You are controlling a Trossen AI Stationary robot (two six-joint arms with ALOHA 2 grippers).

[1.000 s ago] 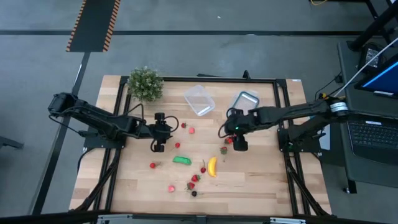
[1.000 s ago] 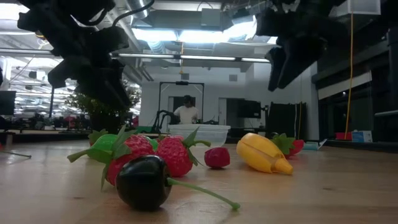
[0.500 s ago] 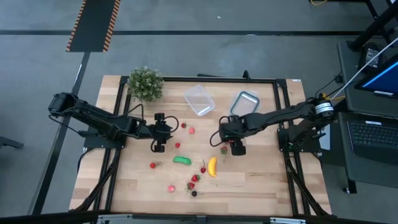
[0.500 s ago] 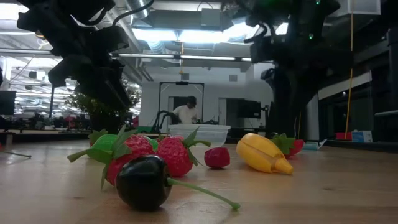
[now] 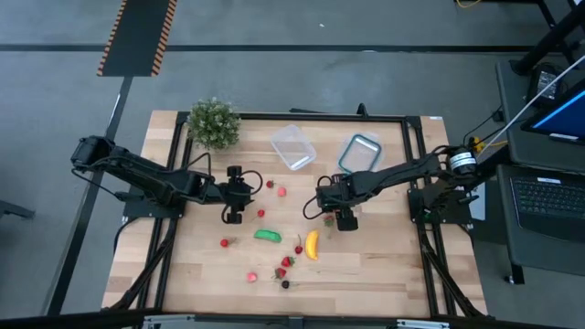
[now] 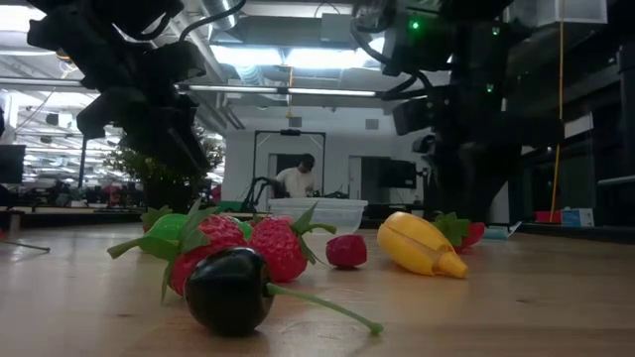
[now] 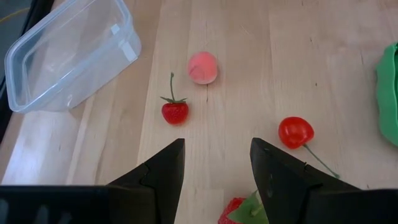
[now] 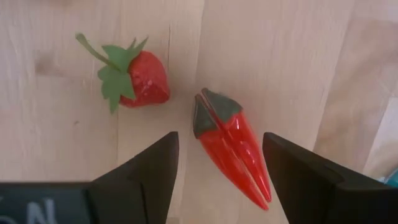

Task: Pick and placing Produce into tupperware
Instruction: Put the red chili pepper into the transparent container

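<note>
**Both grippers parted above scattered toy produce**

Left gripper (image 7: 214,180) hangs over the left-centre of the wooden table (image 5: 384,265), its jaws parted and holding nothing. Past its dark fingers (image 7: 155,177) lie a small strawberry (image 7: 175,112), a pink round fruit (image 7: 203,67) and a red cherry (image 7: 295,132), each apart from the others. Beyond them, at the far side of the table, sits the clear tupperware (image 5: 293,146), with nothing visible inside it. A bushy potted plant (image 5: 213,122) stands in the far left corner.

Nearer the front edge lie the green oblong vegetable (image 5: 267,235), the yellow banana (image 5: 312,244) and several small red berries (image 5: 284,264).

Right gripper (image 8: 217,168), right of centre, is low over the table with jaws spread wide, unclenched, straddling a red pepper (image 8: 233,149); a leafy strawberry (image 8: 134,79) lies just beside it. A blue-rimmed container (image 5: 359,153) sits beyond.
</note>
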